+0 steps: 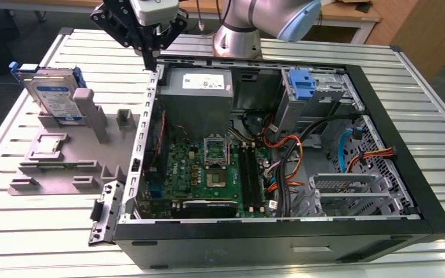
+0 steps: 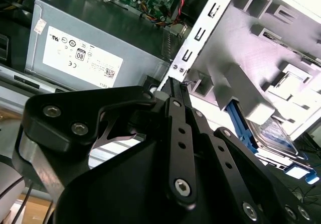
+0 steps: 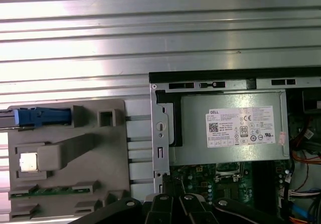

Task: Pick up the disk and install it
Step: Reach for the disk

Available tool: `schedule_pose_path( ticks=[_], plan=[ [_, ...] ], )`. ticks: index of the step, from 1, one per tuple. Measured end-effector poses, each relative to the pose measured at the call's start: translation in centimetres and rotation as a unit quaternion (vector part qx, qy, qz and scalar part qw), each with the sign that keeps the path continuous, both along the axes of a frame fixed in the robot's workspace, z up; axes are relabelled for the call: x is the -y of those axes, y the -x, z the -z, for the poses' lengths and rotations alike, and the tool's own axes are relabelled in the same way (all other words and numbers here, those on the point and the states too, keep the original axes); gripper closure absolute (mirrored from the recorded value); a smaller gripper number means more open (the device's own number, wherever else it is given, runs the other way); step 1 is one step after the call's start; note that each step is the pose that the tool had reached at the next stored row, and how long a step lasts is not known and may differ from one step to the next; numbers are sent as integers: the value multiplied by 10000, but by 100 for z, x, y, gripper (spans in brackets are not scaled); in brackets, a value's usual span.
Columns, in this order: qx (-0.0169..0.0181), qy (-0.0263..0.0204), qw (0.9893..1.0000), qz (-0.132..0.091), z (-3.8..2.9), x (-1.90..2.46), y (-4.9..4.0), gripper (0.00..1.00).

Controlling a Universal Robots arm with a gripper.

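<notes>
The disk [image 1: 54, 95] stands on edge in a grey fixture [image 1: 60, 168] on the ribbed metal bench [image 1: 37, 231], at the exterior view's left and outside the open computer case [image 1: 284, 234]. Its labelled face is turned towards the near side, with blue rails along its edges and an upright post of the fixture just beside it.

The arm [image 1: 238, 32] reaches in from the far side. Its black jaws hang over the far corner of the case, on the exterior view's left. They are drawn together to a point with nothing between them. Their tips sit just above the top of the case's perforated side wall [image 1: 146, 116], close to the grey power supply [image 1: 199, 87].

The disk lies to the exterior view's left of the jaws and lower down, apart from them and not touched.

In the second wrist view the closed tips come close to the side wall's edge, and the disk [image 2: 275, 133] lies beyond the fixture. In the first wrist view the disk [image 3: 42, 117] shows edge-on as a blue rail at the fixture's far end.

Inside the case are a green motherboard [image 1: 207, 174], a blue bracket [image 1: 303, 87] at the far side and orange cables [image 1: 284, 145].
</notes>
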State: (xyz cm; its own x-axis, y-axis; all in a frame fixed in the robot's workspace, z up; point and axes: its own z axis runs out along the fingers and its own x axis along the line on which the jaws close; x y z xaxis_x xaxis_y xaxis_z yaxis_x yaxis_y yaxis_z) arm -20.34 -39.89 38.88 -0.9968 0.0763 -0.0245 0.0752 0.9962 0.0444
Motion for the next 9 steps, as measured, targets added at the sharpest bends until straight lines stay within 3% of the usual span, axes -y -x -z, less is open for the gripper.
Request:
schedule_pose_path(
  ticks=[9],
  plan=[
    [0, 0, 10000, 0, 4, 0, 40, 90]
  ],
)
